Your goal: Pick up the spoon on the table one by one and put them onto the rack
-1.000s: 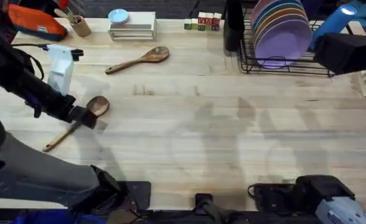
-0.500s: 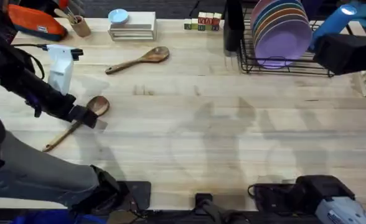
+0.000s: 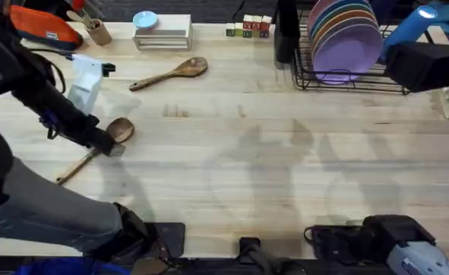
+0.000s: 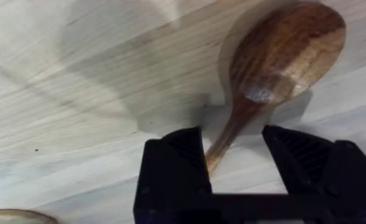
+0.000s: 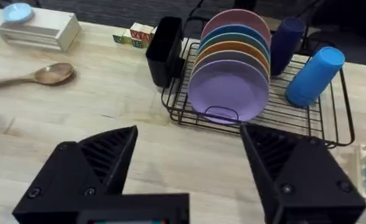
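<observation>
My left gripper (image 4: 233, 155) stood open around the near spoon's (image 4: 276, 62) neck on the table (image 3: 285, 168); right gripper (image 5: 189, 162) open, empty.

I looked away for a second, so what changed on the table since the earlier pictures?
The left gripper shifted slightly at the near spoon, fingers either side of its neck, not closed. That spoon's handle end shifted slightly. The far spoon and rack stayed put.

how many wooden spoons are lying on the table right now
2. One wooden spoon lies at the far side of the table, near the stacked white box. The other lies nearer the left edge, its handle between the open fingers of the left gripper.
</observation>
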Action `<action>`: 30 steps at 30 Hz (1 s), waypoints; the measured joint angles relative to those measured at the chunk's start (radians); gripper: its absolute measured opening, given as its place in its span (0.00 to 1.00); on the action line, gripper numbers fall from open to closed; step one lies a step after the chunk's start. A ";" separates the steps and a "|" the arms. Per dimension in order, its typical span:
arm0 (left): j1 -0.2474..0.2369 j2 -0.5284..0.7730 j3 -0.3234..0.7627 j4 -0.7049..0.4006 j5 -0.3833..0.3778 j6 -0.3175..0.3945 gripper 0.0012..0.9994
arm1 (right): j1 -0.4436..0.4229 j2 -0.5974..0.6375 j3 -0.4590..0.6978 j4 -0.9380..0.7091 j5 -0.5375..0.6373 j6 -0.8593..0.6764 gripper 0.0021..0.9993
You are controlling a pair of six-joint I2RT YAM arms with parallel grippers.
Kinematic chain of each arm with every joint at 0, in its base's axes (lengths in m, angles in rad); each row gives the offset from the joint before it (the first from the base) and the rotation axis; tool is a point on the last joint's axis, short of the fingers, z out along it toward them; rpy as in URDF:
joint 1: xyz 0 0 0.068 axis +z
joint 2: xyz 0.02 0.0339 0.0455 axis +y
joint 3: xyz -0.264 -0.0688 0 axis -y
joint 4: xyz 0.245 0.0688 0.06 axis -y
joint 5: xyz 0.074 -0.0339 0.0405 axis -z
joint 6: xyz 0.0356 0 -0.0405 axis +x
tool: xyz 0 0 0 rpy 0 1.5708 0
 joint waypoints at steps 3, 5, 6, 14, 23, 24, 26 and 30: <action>-0.029 0.000 -0.012 0.020 -0.049 -0.005 0.50 | 0.000 0.000 0.000 0.000 0.000 -0.022 0.99; -0.048 -0.003 -0.018 0.025 -0.073 -0.007 0.42 | 0.000 0.000 0.000 0.000 0.000 -0.037 0.99; -0.064 -0.008 -0.027 0.022 -0.081 -0.011 0.20 | 0.000 0.000 0.000 0.000 0.000 -0.054 0.99; -0.065 -0.013 -0.028 0.029 -0.078 -0.027 0.05 | 0.000 0.000 0.000 -0.012 0.000 -0.054 0.99; -0.064 0.031 0.042 -0.068 0.011 -0.078 0.04 | 0.000 0.000 0.000 -0.022 0.000 -0.069 0.99; -0.065 0.039 0.058 -0.087 0.033 -0.079 0.04 | 0.000 0.000 0.000 -0.022 0.000 -0.073 0.99; -0.066 0.049 0.103 -0.123 0.075 -0.082 0.04 | 0.000 0.000 0.000 -0.022 0.000 -0.084 0.99; -0.067 0.050 0.222 -0.192 0.149 -0.083 0.04 | 0.000 0.000 0.000 -0.022 0.000 -0.112 0.99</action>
